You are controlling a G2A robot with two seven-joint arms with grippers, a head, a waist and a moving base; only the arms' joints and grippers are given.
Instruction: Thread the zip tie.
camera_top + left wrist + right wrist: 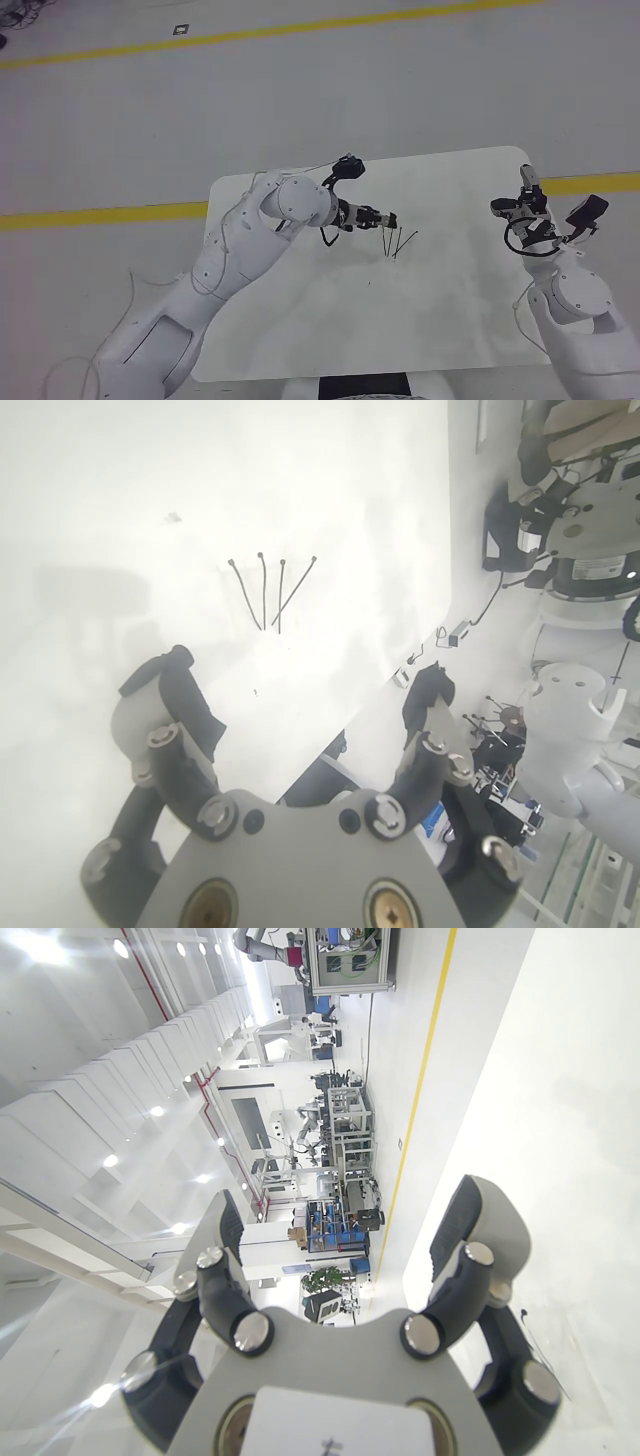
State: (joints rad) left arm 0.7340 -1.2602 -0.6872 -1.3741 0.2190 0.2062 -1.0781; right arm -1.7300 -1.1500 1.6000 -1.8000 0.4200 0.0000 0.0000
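My left pincer (305, 665) hangs released near 4 thin black plastic zip ties (270, 592) — crossed tips could mean a double grab; my right pincer (345, 1193) gapes empty.

Nothing legible anywhere. Sticker (597, 567) on the right arm (575, 525) carries print, too small to read. White label (340, 1420) at the right gripper (345, 1203) base is cut off at the edge, only a partial mark. Floor sign (180, 29): unreadable.
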